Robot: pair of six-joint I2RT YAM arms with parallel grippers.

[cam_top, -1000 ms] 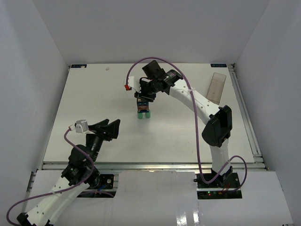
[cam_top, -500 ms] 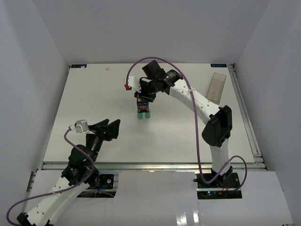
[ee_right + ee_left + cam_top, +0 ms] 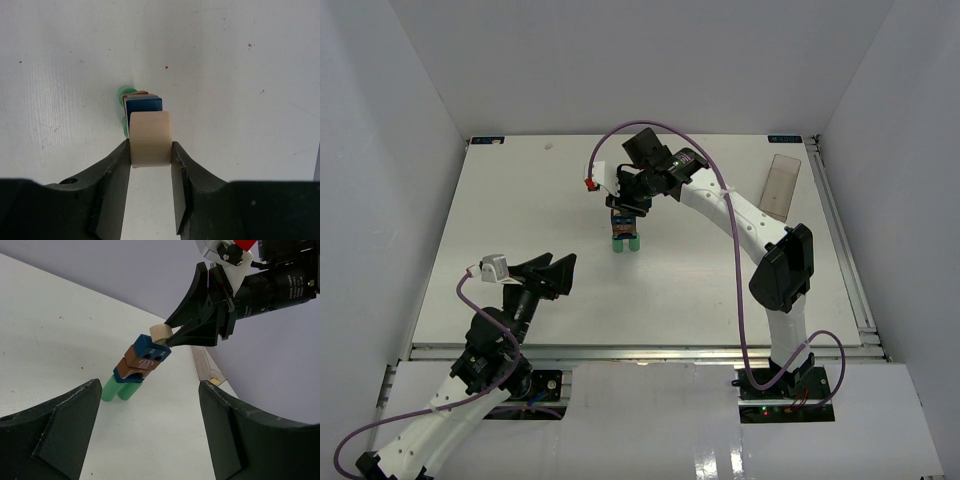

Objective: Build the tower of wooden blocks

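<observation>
Right wrist view: my right end effector (image 3: 150, 150) is clenched on the tan piece (image 3: 150, 137), one finger against each side face. Directly beneath it is the top blue block (image 3: 144, 105), with the green cylinders (image 3: 121, 94) peeking out past it.

Top external view: over the last second the right arm shows no visible shift; the pose matches the earlier frames. I read this as a pause at the placing height, not a travel phase.

Left wrist view: the tower (image 3: 136, 367) stands on the worktop (image 3: 50, 340) as two green cylinders, a lower blue piece (image 3: 127, 376), two brown pieces (image 3: 131, 361), then the top blue block. The tan piece sits at that block's upper edge; touching or a hair above, I cannot tell. The stack looks tilted in this view, which may be camera angle only.

Left end effector (image 3: 150, 440): released, fingers wide apart, empty, well away from the tower.

Judgement: the tan piece is not yet let go; release is the remaining step for this piece.
</observation>
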